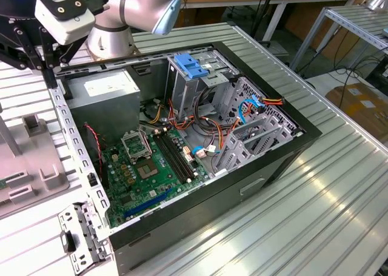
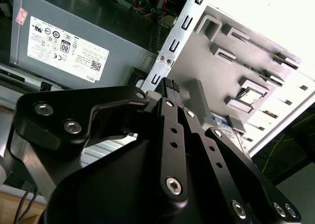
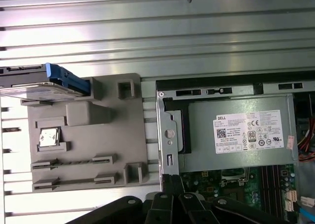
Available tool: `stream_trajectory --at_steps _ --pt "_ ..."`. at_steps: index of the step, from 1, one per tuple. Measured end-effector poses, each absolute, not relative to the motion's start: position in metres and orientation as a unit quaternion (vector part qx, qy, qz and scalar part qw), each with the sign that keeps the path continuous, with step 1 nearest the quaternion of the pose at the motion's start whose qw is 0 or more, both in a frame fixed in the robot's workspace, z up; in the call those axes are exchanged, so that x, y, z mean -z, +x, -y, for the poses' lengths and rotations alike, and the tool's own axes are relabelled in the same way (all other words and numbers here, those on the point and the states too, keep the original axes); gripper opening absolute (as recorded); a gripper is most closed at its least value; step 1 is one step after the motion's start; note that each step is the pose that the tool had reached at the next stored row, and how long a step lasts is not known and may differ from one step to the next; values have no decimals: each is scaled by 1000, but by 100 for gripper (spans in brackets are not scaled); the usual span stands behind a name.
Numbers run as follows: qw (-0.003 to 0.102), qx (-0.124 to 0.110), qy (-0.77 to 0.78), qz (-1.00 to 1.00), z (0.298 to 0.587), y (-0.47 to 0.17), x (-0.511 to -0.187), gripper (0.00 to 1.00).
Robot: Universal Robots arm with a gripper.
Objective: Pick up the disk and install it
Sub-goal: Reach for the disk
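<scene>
The disk [image 3: 29, 83] is a flat silver drive with a blue side rail, resting on one end of a grey fixture plate [image 3: 83, 135] beside the open computer case [image 3: 167, 135]. In the second wrist view a bit of its blue-and-white label [image 2: 220, 119] peeks out behind the gripper's links. My gripper [image 3: 171, 184] hangs above the case's edge, between the fixture and the power supply, well short of the disk. Its black fingers [image 2: 170, 88] stand together with nothing between them. In the exterior view the gripper [image 1: 47, 67] is at the far left corner of the case.
The open case [image 1: 267, 161] holds a grey power-supply box [image 1: 103, 94], a motherboard [image 1: 145, 173], cables and a drive cage with a light-blue latch [image 1: 191, 65]. The grey fixture [image 1: 33, 161] lies at the exterior view's left. Ribbed metal tabletop [image 1: 327, 209] surrounds the case.
</scene>
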State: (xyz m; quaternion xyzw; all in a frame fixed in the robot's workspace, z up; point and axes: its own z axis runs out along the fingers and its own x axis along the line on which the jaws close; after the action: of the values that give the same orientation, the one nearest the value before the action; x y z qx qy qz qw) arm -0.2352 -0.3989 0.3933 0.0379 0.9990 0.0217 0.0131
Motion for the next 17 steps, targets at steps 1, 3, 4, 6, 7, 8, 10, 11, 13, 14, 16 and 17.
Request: stream_trajectory --at_steps 1,3,4,6,7,8,10,11,13,14,16,17 --pt "13 -22 38 -999 399 -236 -393 11" --pt "13 -22 38 -999 399 -237 -393 11" --pt "13 -22 38 -999 399 -238 -393 11" --pt "13 -22 38 -999 399 -240 -393 11" --pt "13 -22 38 -999 399 -240 -393 11" --pt "13 -22 38 -999 399 -241 -393 11" --pt "13 -22 38 -999 399 -242 -393 11" --pt "13 -22 38 -999 399 -243 -393 11" --pt "13 -22 38 -999 399 -244 -393 11" --pt "13 -22 38 -999 399 -245 -393 11" --pt "13 -22 38 -999 399 -246 -393 11" --pt "13 -22 38 -999 399 -247 -393 11"
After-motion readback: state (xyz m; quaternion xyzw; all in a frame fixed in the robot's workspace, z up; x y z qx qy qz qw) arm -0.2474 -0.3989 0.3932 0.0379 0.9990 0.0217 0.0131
